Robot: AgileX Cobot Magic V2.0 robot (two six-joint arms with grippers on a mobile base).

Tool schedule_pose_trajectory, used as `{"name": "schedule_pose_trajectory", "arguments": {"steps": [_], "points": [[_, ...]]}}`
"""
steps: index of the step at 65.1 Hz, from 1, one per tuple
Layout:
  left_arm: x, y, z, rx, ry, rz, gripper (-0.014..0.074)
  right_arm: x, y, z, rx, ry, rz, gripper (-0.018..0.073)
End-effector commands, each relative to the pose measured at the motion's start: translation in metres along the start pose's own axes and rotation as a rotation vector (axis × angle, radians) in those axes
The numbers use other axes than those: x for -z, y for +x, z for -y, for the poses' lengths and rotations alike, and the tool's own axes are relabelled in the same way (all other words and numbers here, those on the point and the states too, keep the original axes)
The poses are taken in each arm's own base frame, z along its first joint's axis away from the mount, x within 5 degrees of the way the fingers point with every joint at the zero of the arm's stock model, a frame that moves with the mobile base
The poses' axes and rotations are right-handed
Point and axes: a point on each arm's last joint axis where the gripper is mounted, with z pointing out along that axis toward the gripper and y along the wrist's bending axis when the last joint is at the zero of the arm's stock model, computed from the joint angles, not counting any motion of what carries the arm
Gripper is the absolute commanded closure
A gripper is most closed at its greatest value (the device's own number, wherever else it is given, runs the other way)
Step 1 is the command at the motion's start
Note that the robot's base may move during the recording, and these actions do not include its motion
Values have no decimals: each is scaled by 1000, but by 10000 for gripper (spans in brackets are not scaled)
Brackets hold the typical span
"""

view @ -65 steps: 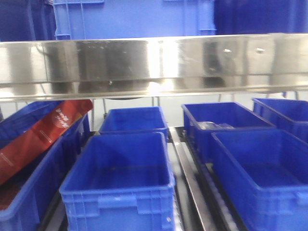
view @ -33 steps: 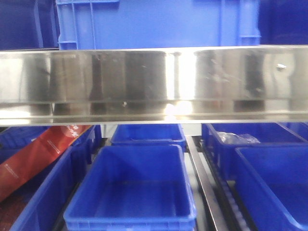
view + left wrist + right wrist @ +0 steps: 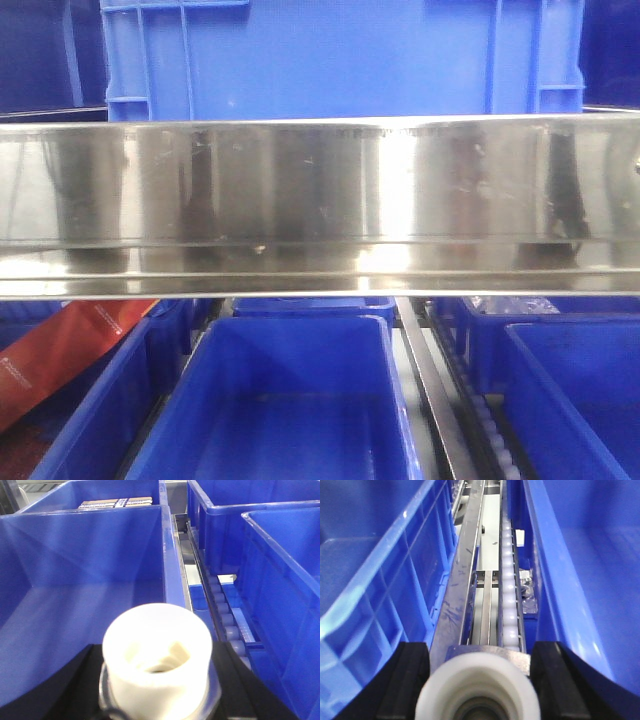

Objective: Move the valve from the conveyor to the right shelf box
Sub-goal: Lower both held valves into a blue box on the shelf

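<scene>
The right shelf's shiny steel rail (image 3: pixel 320 200) fills the middle of the front view, with open blue boxes (image 3: pixel 290 400) on the level below it. My left gripper (image 3: pixel 156 652) is shut on a white cylindrical valve (image 3: pixel 150 630) with a metal collar, held over the near edge of a blue box (image 3: pixel 75 580). My right gripper (image 3: pixel 480 655) is shut on a second white valve (image 3: pixel 477 680), held above the steel rail (image 3: pixel 462 580) between two blue boxes. The conveyor is out of view. Neither gripper shows in the front view.
A large blue crate (image 3: pixel 340 60) stands on the upper shelf. A red bag (image 3: pixel 60 350) leans in the lower left box. White roller tracks (image 3: pixel 510 605) run between the boxes. A far box holds flat cartons (image 3: pixel 117 502). More blue boxes stand to the right (image 3: pixel 280 580).
The front view has moved closer to the shelf. The steel rail now sits lower and larger in the frame, and the lower boxes are partly cut off.
</scene>
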Motion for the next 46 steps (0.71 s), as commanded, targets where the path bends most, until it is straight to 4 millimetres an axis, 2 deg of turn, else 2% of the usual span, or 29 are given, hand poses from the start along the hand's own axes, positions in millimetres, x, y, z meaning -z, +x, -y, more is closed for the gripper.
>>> {"name": "schedule_pose_trajectory", "arguments": {"steps": [1,46], "points": [[0,0,1,-6,1,-3,708,5,-10,3,40,33,96,713],[0,0,1,-6,1,-3,708,5,-10,3,40,33,96,713]]}}
